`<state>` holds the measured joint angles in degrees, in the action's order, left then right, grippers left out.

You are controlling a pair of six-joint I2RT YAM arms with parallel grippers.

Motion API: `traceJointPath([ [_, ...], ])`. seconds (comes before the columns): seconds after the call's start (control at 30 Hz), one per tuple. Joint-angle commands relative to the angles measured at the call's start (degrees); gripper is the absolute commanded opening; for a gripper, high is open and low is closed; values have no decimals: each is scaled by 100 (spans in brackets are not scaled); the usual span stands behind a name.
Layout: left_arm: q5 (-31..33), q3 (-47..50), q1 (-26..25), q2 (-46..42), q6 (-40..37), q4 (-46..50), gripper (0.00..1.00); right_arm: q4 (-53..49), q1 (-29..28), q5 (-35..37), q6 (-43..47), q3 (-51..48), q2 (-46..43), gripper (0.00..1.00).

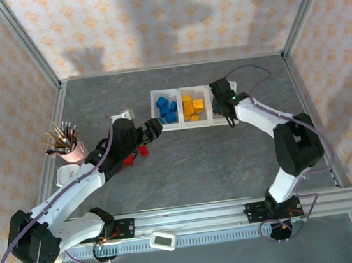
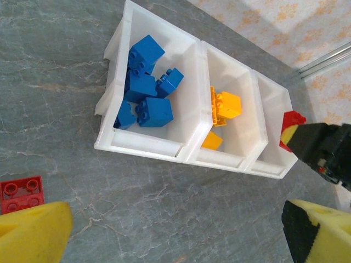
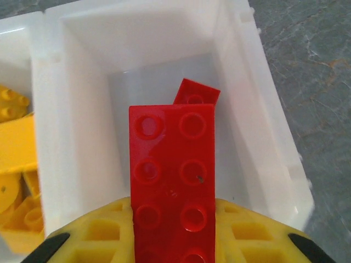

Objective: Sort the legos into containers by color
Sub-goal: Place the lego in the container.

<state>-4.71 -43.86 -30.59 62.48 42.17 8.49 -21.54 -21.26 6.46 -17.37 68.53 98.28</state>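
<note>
Currently the right pincer (image 3: pixel 173 235) pinches a long red studded plastic plate (image 3: pixel 173 164) by its near end, over the rightmost of three joined white translucent plastic bins (image 3: pixel 82 120). A smaller red brick (image 3: pixel 196 92) lies on that bin's floor past the plate's far end; whether the two touch cannot be told. Blue bricks (image 2: pixel 143 82) sit in the left bin, yellow-orange bricks (image 2: pixel 227 104) in the middle one.

The left pincer (image 2: pixel 175 241) is spread wide and holds nothing. It hangs above the grey stone-patterned tabletop (image 2: pixel 164 203) near the bins. A flat red brick (image 2: pixel 21 193) lies just beside its finger.

Risks, as judged:
- The plate is short enough for the bin. Let go while tilted, it may lean on a wall.
- Released too near the dividing wall, it could tip in among the yellow-orange bricks.
- A forward reach by the left arm may crowd the right.
</note>
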Motion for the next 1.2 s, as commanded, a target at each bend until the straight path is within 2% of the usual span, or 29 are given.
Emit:
traceJointPath([
  [0.0, -4, -229, 58, 54, -183, -123, 99, 55, 166, -10, 261, 429, 413, 29],
  [0.1, 23, -219, 78, 54, -166, -110, 99, 98, 253, 23, 285, 581, 670, 32],
  [0.23, 49, -173, 88, 25, -148, -131, 99, 84, 280, 80, 293, 700, 837, 44],
  [0.4, 32, -193, 122, 28, -131, -142, 99, 122, 280, -67, 314, 698, 637, 49],
  [0.77, 55, -159, 150, -135, -78, -89, 99, 136, 82, -713, 283, 491, -377, 47],
  [0.97, 292, 36, 198, -495, -30, 165, 99, 34, -609, -794, 171, 335, -710, 48],
  [1.17, 617, 375, 228, -1133, 140, 598, 99, 115, -1801, -670, -154, 143, -770, 49],
])
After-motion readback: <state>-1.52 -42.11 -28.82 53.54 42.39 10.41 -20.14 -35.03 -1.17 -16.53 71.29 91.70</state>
